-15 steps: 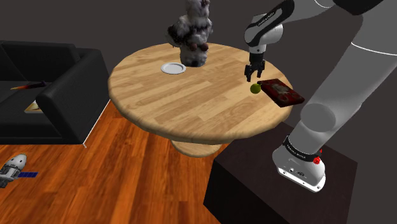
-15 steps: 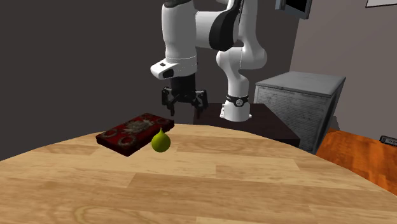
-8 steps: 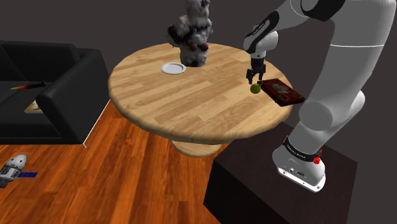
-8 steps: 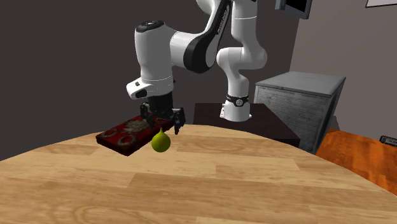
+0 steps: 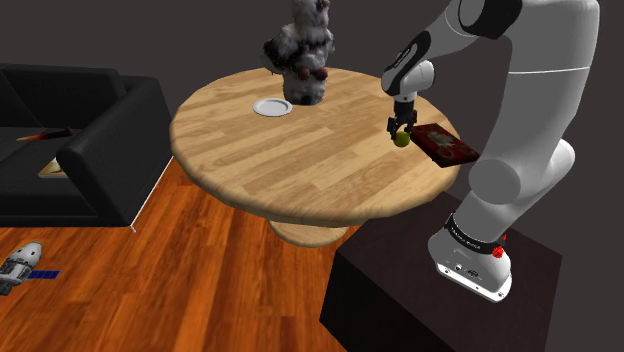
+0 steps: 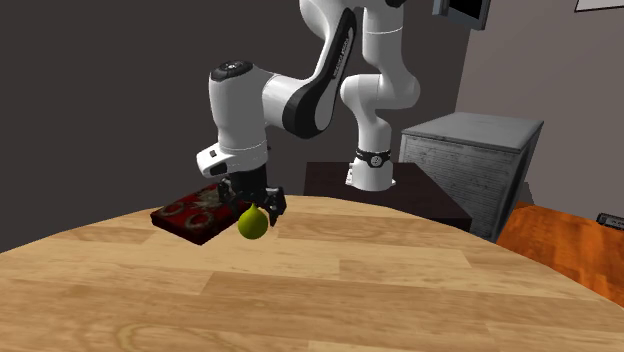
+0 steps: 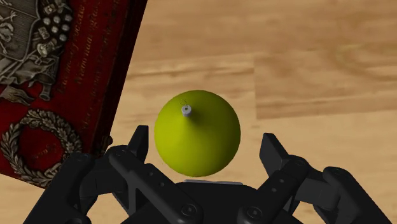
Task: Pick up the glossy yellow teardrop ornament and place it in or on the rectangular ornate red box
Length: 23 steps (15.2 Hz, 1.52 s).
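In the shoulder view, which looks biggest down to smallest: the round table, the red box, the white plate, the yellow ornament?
1. round table
2. red box
3. white plate, slightly smaller-looking, though farther from the camera, so unsure
4. yellow ornament

Wrist view: cuts red box (image 7: 57, 89) off at 2 edges, w/ its near corner lost behind one finger (image 7: 139, 145); hides ornament (image 7: 197, 127) underside behind ornament itself.

Second exterior view: hides part of red box behind ornament & jaws, and stand (image 6: 335, 178) base behind surface (image 6: 400, 290); cuts arm (image 6: 300, 95) at top edge, surface at 3 edges.

Shoulder view: too small to tell whether jaws touch ornament; cuts grey heap (image 5: 303, 50) at top, sofa (image 5: 70, 150) at left; can't ID bits on sofa cushions or small obj. (image 5: 22, 265) on floor (image 5: 220, 270).
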### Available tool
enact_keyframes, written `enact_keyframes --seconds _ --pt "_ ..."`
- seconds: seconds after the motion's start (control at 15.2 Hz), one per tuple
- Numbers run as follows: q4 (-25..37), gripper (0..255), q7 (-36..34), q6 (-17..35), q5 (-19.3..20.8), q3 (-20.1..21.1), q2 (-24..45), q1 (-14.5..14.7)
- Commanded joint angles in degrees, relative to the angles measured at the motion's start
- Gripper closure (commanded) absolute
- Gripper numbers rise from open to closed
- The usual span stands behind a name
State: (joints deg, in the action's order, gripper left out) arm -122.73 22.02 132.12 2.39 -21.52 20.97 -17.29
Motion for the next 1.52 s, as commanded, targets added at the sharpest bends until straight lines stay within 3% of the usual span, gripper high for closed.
enact_keyframes --seconds 0.0,0.46,0.53,1.12,1.45 --pt "-0.23 0 0.18 0.95 -0.24 0.10 0.71 -0.20" --pt "-0.22 0 0.18 0.94 -0.24 0.11 0.71 -0.21" --pt "-0.22 255 0.18 0.94 -0.24 0.11 0.71 -0.21" --pt "-0.21 255 0.18 0.95 -0.25 0.11 0.72 -0.21" --pt "0.06 255 -0.18 -2.28 0.87 -0.52 -2.36 0.34"
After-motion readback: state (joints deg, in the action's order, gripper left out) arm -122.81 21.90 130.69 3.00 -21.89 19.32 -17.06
